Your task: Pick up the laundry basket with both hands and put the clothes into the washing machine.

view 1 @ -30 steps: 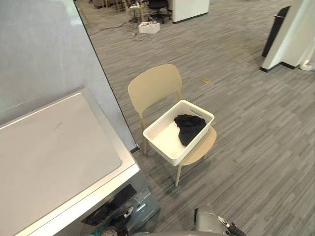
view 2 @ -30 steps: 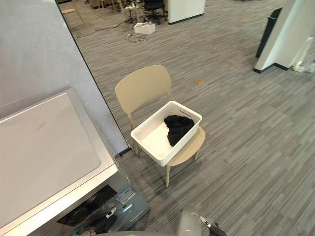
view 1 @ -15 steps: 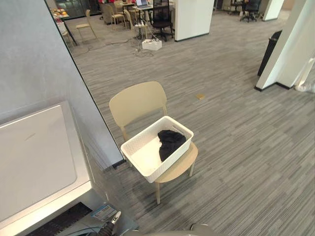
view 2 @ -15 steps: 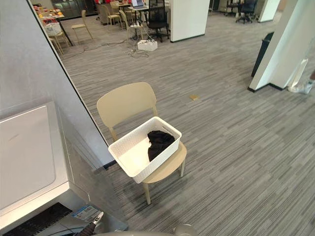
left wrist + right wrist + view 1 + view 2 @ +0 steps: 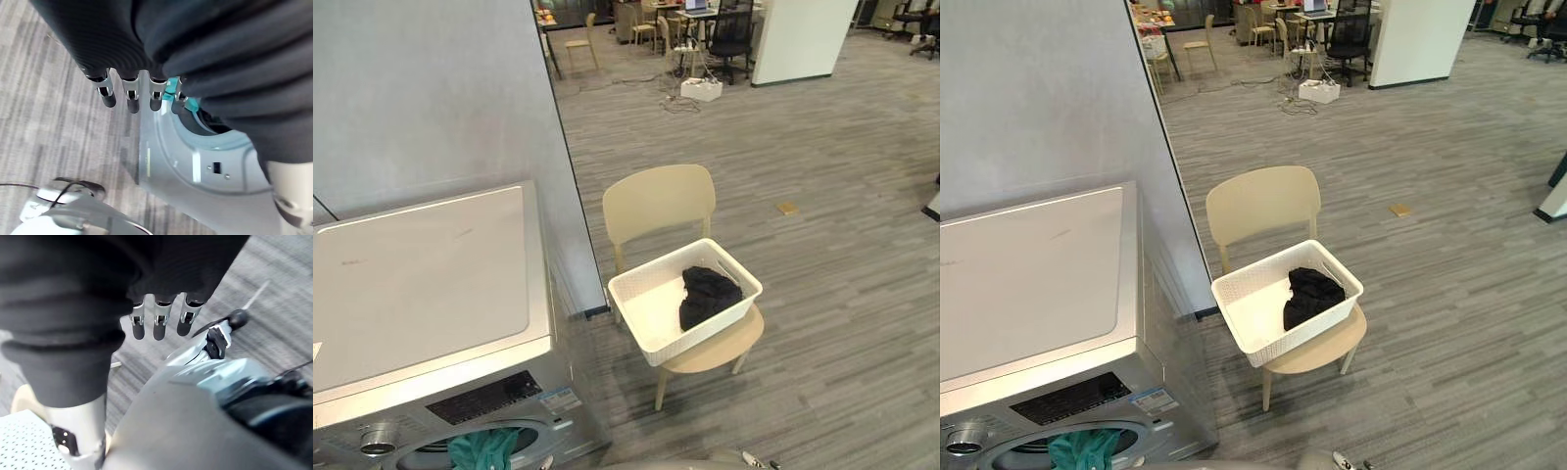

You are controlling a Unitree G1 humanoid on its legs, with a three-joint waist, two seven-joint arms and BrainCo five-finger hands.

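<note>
Resting on the seat of a beige chair (image 5: pixel 658 201), the white laundry basket (image 5: pixel 654 305) is seen just beside the silver washing machine (image 5: pixel 421 274), with a black garment (image 5: pixel 708 297) heaped at one end of it. A teal cloth (image 5: pixel 481 448) is visible in the machine's round opening. The left hand (image 5: pixel 129 95) is held near the machine's front, fingers straight, side by side, nothing grasped. The right hand (image 5: pixel 157 320) is held likewise, fingers straight and empty. The basket is touched by neither hand.
</note>
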